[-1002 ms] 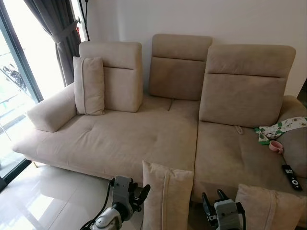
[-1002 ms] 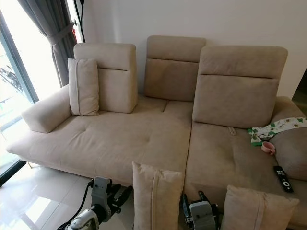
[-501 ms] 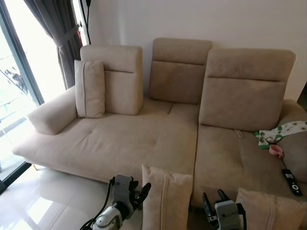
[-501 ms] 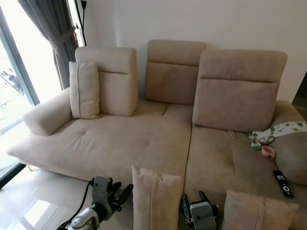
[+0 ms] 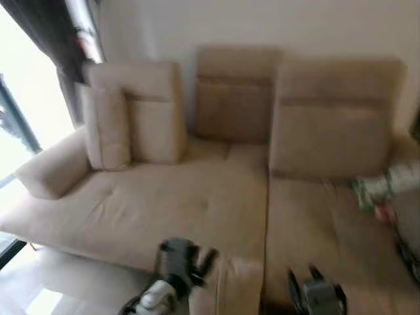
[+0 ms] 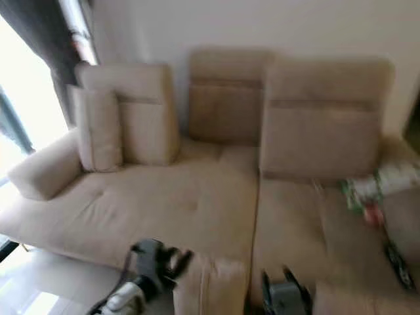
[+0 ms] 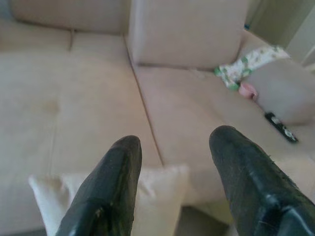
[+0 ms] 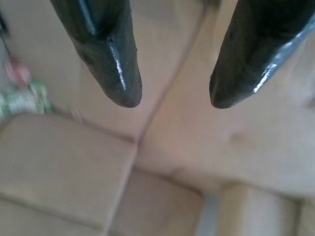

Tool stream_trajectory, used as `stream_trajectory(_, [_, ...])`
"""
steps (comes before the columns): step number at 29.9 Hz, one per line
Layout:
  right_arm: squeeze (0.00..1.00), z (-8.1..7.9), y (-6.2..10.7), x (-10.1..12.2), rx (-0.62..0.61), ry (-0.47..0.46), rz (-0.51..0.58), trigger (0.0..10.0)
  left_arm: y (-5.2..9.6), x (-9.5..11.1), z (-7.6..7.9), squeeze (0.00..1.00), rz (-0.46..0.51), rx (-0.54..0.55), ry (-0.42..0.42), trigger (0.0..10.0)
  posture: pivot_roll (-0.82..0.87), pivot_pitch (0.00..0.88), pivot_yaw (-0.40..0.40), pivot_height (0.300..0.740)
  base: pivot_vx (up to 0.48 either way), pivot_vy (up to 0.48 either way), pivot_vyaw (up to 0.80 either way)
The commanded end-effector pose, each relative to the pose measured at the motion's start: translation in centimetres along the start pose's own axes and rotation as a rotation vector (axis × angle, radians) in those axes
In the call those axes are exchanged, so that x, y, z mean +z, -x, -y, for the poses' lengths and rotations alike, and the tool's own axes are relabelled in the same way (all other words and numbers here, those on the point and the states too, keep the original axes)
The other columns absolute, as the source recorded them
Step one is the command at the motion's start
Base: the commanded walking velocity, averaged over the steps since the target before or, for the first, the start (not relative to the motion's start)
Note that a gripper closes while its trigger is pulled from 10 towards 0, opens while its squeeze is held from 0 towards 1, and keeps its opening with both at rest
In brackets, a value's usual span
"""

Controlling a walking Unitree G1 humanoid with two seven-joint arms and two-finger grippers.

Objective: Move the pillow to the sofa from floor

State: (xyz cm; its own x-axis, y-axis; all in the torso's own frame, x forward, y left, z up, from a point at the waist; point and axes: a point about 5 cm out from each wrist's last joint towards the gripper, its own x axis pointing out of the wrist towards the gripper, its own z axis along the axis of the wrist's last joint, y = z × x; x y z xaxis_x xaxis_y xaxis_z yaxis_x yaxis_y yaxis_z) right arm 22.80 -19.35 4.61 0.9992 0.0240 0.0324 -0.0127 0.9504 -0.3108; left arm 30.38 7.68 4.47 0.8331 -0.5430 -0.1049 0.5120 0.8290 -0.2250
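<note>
While the head views blur, one pillow (image 7: 157, 184) stands before the sofa (image 5: 197, 197), left gripper (image 7: 172, 147) and right gripper (image 8: 170, 98) both spread, empty.

Pillow (image 5: 236, 289) upright before sofa (image 5: 197, 203), between both grippers.

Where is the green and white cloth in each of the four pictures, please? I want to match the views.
Left eye view: the green and white cloth lies on the sofa, far right of the seat, blurred.
Right eye view: far right of the seat too.
Left wrist view: on the seat past the fingers.
Right wrist view: a blurred patch on the seat.
Shared landmark: the small pink thing right beside the cloth.
</note>
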Motion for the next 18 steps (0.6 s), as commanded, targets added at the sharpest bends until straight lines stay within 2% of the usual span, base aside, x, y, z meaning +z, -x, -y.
stream_trajectory(1, [0.00, -1.26, -0.33, 0.74, 0.031, -0.022, 0.036, 10.0, 1.26, -0.40, -2.01, 0.00, -0.022, 0.066, -0.012, 10.0, -0.02, 0.000, 0.071, 0.740, 0.352, 0.000, 0.00])
stream_trajectory(9, [0.00, -1.40, -0.41, 0.73, 0.029, -0.025, 0.034, 10.0, 1.29, -0.38, -2.15, 0.00, -0.027, 0.066, -0.014, 10.0, -0.02, 0.000, 0.072, 0.740, 0.323, 0.000, 0.00])
stream_trajectory(18, [0.00, -1.59, -0.56, 0.17, 0.049, -0.022, -0.008, 10.0, 1.40, -0.53, -2.10, 0.00, -0.026, 0.067, -0.004, 10.0, -0.01, 0.000, 0.072, 0.740, 0.000, 0.000, 0.00])
